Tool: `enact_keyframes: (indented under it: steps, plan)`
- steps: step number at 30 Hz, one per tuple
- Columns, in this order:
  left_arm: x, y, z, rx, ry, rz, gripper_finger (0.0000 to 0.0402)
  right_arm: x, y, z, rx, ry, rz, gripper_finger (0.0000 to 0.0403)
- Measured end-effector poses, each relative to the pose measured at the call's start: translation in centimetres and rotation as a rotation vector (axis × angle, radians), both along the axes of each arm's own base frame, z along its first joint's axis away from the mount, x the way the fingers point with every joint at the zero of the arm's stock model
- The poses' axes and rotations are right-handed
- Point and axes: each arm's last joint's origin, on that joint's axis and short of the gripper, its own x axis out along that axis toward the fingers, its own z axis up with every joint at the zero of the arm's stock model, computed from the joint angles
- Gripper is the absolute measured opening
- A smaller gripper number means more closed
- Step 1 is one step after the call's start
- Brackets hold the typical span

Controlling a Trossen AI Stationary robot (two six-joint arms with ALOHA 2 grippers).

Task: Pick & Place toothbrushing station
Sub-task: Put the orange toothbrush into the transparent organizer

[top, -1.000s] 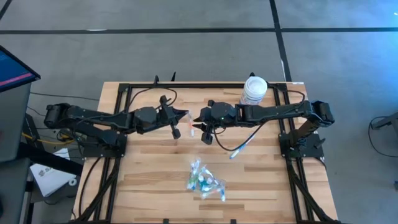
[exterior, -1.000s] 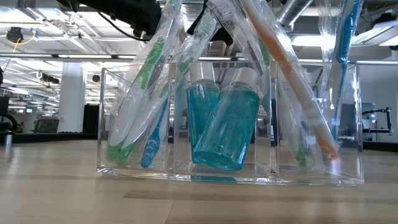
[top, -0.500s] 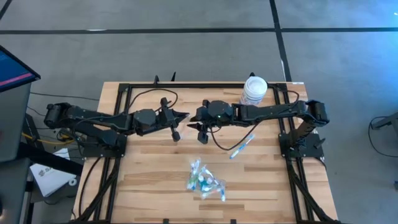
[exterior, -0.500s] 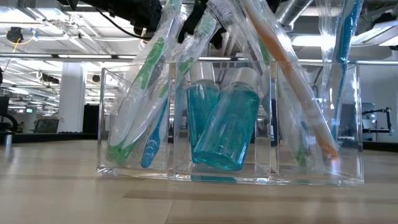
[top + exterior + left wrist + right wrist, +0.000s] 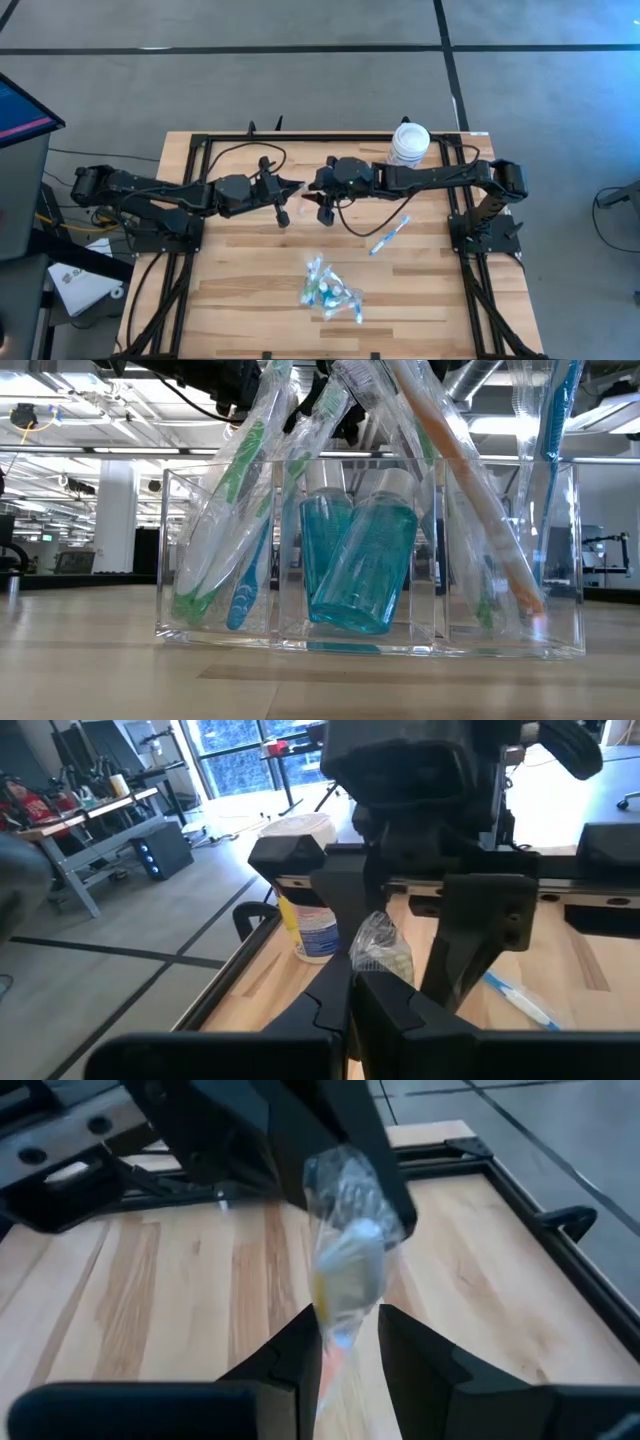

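A toothbrush in a clear crinkled wrapper [image 5: 347, 1250], with orange showing inside, hangs above the middle of the table between my two grippers. My left gripper [image 5: 290, 194] [image 5: 352, 982] reaches in from the left and is shut on its wrapper. My right gripper [image 5: 318, 200] [image 5: 350, 1330] faces it from the right, part open about the toothbrush. The clear tray [image 5: 330, 290] [image 5: 170, 560] stands near the front edge. It holds several wrapped toothbrushes leaning upright and two teal bottles [image 5: 360, 560]. A blue toothbrush [image 5: 390, 236] lies flat on the table. My left gripper pinches the bunched upper end of the clear wrapper [image 5: 380, 948] between its shut fingers, coming in about level from the table's left. The toothbrush is lifted clear of the table. My right gripper has the wrapped toothbrush's lower stretch [image 5: 338, 1338] between its two fingers, which slant down from the table's right and lie across it. The toothbrush stands roughly upright in the gap, clear of the table.
A big white tub with a blue label [image 5: 408, 145] [image 5: 305, 915] stands at the far right of the table. Black frame rails [image 5: 200, 200] run along the table's edges. Bare wood lies between the grippers and the tray.
My right gripper has moved a little toward the table's left, closer to my left gripper, with the wrapped toothbrush still between the two. My left gripper has kept still.
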Motion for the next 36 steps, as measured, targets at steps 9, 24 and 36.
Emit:
enact_keyframes:
  steps: [9,24,36]
  plan:
    - [0.0,0.0,0.0,0.000,-0.002,0.000,0.0000,0.1,0.1,0.3,-0.003,-0.032,0.034,0.0051]
    - [0.0,0.1,0.0,0.001,-0.002,0.008,0.0004,0.2,0.7,0.3,-0.003,-0.033,0.089,0.0003]
    - [-0.8,0.4,0.9,0.035,-0.025,0.127,0.0031,-0.9,2.9,1.4,-0.018,-0.012,0.158,0.0001]
